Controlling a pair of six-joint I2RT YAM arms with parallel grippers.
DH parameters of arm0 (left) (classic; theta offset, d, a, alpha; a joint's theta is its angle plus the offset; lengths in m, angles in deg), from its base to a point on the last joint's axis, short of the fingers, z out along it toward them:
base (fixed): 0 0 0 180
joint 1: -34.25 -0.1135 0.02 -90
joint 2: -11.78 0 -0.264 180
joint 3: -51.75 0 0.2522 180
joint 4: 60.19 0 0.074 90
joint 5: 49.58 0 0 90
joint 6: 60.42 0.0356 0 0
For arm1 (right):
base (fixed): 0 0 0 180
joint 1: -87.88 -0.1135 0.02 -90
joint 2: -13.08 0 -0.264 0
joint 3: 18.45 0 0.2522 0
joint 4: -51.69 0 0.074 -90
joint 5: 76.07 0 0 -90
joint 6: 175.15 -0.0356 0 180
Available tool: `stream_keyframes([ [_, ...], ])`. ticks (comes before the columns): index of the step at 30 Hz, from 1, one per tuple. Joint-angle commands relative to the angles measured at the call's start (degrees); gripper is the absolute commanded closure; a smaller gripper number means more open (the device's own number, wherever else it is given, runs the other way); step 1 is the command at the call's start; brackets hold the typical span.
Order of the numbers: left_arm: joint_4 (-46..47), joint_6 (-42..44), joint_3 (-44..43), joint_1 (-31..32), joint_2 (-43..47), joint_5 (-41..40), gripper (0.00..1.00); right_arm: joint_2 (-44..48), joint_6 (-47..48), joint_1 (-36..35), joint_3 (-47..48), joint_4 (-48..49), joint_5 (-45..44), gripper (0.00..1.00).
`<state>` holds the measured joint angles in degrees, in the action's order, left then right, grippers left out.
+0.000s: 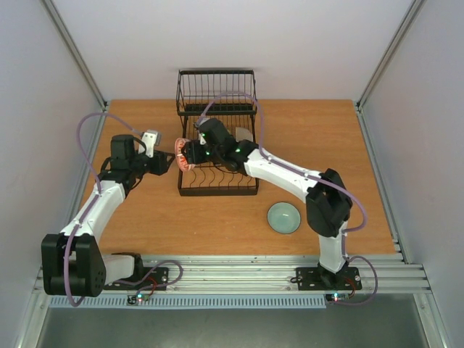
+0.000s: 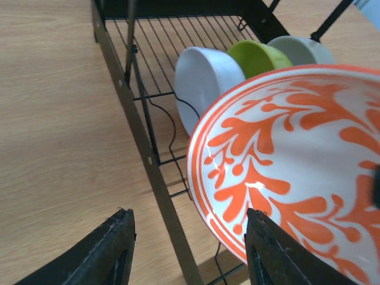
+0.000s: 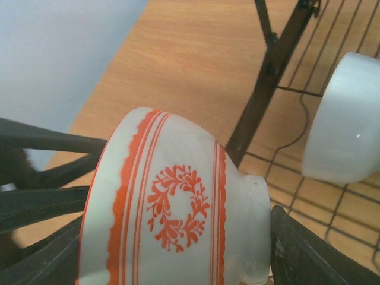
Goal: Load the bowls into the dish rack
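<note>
Arms meet at the left edge of the dish rack [image 1: 217, 190]. The right arm rises from its base, folds at the elbow over the table [image 1: 145, 217], and stretches leftward across the rack's prongs. The left arm leans up from its own base and turns its wrist to the right, towards the same spot.

The right gripper [image 3: 177, 225] is closed around the red-patterned bowl [image 2: 297, 172], one finger against its foot and the other on the rim side. It holds the bowl on edge above the rack's left rail, the inside facing the left arm.

The left gripper [image 2: 189, 214] is spread wide and grips nothing (the patterned rim sits close to one fingertip, but I cannot tell whether they touch).

There are five bowls in all. One is the patterned bowl in the right arm's grasp. Three stand on edge in a row among the prongs: the white bowl [image 2: 205, 83], the yellow-green bowl [image 2: 258, 56] behind it, and the cream bowl [image 2: 300, 48] beyond that. The fifth, the pale teal bowl [image 1: 283, 217], sits upright on the table in front of the rack, near the right arm's elbow.

There is one rack, with its taller basket at the far end.
</note>
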<state>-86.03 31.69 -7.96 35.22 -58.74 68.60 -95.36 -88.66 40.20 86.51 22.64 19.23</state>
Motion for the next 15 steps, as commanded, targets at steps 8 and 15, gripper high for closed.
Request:
stream_keyframes([
  [8,3.17,-1.05,-1.68,-2.44,0.75,-5.2,0.48,-12.88,9.31,-1.65,17.44,-15.71,-18.5,0.99],
  [15,3.67,-1.14,-1.51,-2.47,0.33,-4.81,0.47,-16.46,11.36,-2.78,23.78,-17.93,-21.76,0.99],
])
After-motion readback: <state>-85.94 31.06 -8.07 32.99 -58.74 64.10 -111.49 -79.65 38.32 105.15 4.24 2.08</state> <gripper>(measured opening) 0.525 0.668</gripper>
